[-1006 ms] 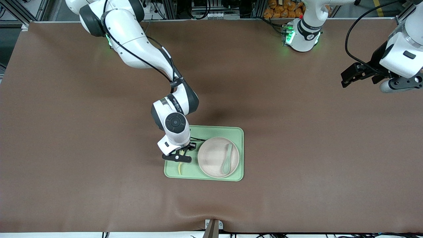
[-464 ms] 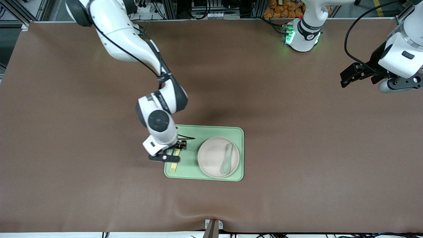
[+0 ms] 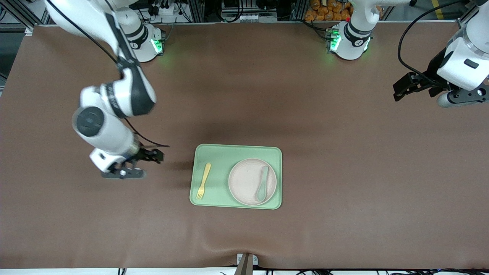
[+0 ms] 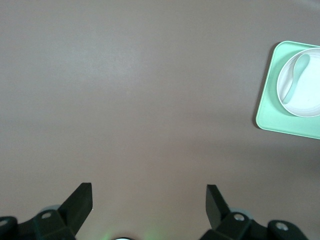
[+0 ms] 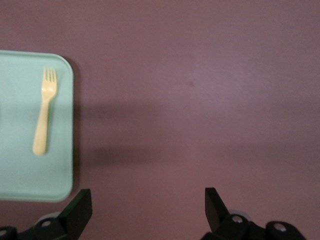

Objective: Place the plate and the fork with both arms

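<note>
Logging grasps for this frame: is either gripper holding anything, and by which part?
Nothing is held. The right gripper is open over bare table beside the tray; the fork lies on the tray. The left gripper waits open.

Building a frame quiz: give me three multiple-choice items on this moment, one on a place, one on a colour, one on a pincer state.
1. Where is the fork?
A. on the tray, beside the plate
B. in the plate
C. on the bare table

2. What colour is the tray?
A. blue
B. light green
C. red

3. How is the right pincer?
A. shut on the fork
B. open, empty, over bare table
C. shut on the spoon

Answers:
1 A, the fork lies on the tray floor next to the plate.
2 B, it shows pale green in every view.
3 B, the right wrist view shows spread fingers with nothing between.
</note>
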Available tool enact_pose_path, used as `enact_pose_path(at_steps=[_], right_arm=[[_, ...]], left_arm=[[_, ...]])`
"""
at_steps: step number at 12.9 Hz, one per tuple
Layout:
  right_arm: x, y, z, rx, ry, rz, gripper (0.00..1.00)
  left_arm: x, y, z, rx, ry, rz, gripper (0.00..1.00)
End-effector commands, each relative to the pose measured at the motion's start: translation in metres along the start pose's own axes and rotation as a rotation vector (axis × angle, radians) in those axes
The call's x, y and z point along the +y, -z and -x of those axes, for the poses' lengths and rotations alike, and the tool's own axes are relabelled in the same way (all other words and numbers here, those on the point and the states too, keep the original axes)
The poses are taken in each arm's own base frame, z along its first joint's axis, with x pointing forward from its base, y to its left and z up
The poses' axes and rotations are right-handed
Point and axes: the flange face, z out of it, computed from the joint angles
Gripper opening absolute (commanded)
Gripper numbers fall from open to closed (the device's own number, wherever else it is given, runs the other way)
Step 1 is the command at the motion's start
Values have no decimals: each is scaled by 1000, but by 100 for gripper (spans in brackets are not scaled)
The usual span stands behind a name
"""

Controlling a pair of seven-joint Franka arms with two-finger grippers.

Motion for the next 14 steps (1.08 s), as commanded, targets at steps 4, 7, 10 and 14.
enact_pose_path(at_steps=[4, 7, 10, 14], right_arm=[[120, 107, 75, -79, 43, -55, 100], [152, 153, 95, -108, 38, -64, 100], [145, 194, 96, -107, -86, -51, 100], [139, 212, 97, -84, -74, -43, 100]], left_arm=[[5, 4, 4, 4, -29, 14, 100], [18, 1, 6, -1, -35, 15, 100], [25, -3, 4, 3, -59, 11, 100], [20, 0, 4, 8, -60, 15, 100]])
